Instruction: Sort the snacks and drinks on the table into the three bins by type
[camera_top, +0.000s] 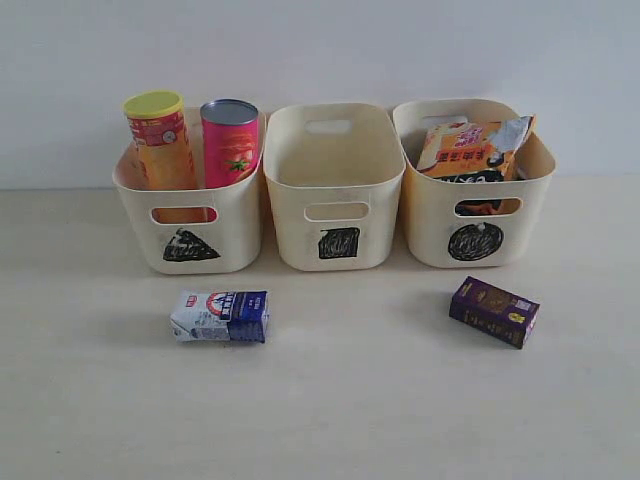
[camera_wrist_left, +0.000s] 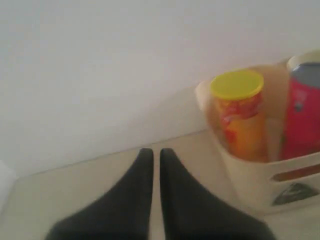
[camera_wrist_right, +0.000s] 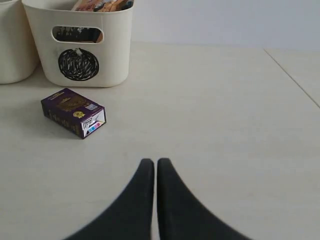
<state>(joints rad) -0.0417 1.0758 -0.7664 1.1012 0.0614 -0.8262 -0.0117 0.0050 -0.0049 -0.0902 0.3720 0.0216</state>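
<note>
The exterior view shows all three bins in one row at the far side of the surface (camera_top: 350, 410). From the middle of that picture, the triangle bin (camera_top: 140, 215) is at 10 o'clock, the square bin (camera_top: 300, 235) at 12 o'clock and the circle bin (camera_top: 430, 225) at 2 o'clock. Their sides nearly touch.

In the triangle bin the yellow-orange tube (camera_top: 160, 140) and the pink tube (camera_top: 230, 143) stand upright side by side, higher than the rim. In the circle bin the orange noodle bag (camera_top: 465, 148) leans over the rim. A dark thing lies under it, and I cannot tell what it is.

The white-and-blue carton (camera_top: 220, 316) lies flat at 6 o'clock of the triangle bin. The purple carton (camera_top: 494, 311) lies flat at 6 o'clock of the circle bin. Both are apart from the bins.

Only the wrist views show the claws. The left claw (camera_wrist_left: 155, 152) is closed to a thin slit and holds nothing. It hangs well away from the triangle bin. The right claw (camera_wrist_right: 151, 162) is closed and empty too, well apart from the purple carton, which lies between it and the circle bin. This view also shows the carton's white end face.

Wide bare surface lies between the two cartons and at 6 o'clock of them.
</note>
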